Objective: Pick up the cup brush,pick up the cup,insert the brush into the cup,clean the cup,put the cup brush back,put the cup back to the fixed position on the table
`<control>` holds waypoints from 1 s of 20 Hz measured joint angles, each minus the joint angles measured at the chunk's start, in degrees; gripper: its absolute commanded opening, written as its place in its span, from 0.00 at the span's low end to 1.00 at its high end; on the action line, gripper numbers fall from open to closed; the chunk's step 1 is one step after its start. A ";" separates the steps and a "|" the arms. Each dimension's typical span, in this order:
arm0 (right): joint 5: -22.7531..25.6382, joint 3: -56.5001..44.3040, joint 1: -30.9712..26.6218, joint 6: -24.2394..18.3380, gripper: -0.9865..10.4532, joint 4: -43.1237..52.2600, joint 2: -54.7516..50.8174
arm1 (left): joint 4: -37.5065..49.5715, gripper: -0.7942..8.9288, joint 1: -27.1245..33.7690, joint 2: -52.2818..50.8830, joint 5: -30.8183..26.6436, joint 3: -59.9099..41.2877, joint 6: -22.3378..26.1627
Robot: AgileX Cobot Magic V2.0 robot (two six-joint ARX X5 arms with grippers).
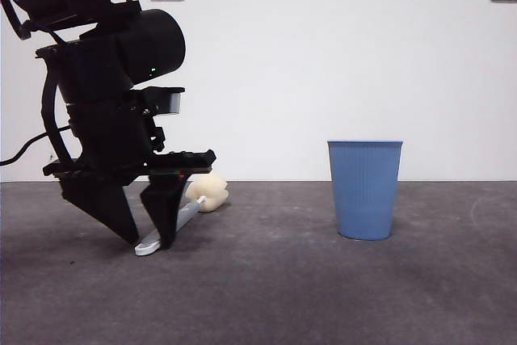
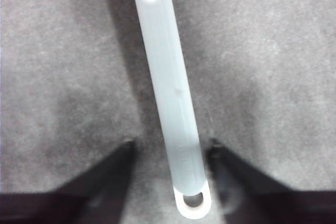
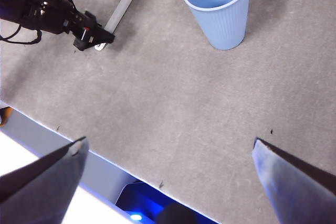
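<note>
White wall with two sockets; dark grey table (image 1: 323, 296). Step one in hand: left gripper (image 2: 169, 153), jaws apart, straddles the cup brush (image 2: 168, 87) handle near its looped tip. Next: close, lift. Blue cup (image 1: 365, 189) upright, well clear. Right gripper (image 3: 168, 156) wide, waiting. No legible writing.

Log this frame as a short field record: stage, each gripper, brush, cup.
stage: brush pickup, nothing lifted yet
left gripper: down at the table, jaws open on either side of the brush handle near its looped end
right gripper: waiting high, jaws open, empty
cup brush: lying flat, sponge head away from the gripper
cup: upright, untouched, apart from the brush
</note>
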 measured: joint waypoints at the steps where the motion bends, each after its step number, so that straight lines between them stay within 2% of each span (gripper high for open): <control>1: 0.00 0.00 0.00 0.00 0.58 0.00 0.00 | -0.02 0.07 0.00 0.00 0.00 0.00 0.00; 6: 0.00 0.00 -0.02 0.96 0.58 0.00 0.09 | -1.88 0.07 -0.07 -1.07 0.00 0.52 -0.15; 10: -0.28 0.00 0.02 2.54 0.58 0.26 1.27 | -5.99 0.07 -0.07 -6.84 -0.04 1.86 1.16; 12: -1.99 0.00 0.11 3.06 0.58 2.75 2.80 | -9.01 0.07 -0.07 -10.97 -0.02 2.32 2.67; 15: -2.45 -0.26 1.36 4.11 0.58 10.34 6.95 | -14.80 0.07 -0.07 -19.56 -0.02 2.32 5.14; 18: -2.03 -5.55 4.98 6.95 0.58 21.68 10.54 | -20.46 0.07 -0.07 -28.98 -0.02 2.32 6.69; 20: 2.58 -10.58 9.51 9.64 0.58 30.93 12.83 | -23.43 0.07 -0.09 -34.99 -0.02 2.32 7.56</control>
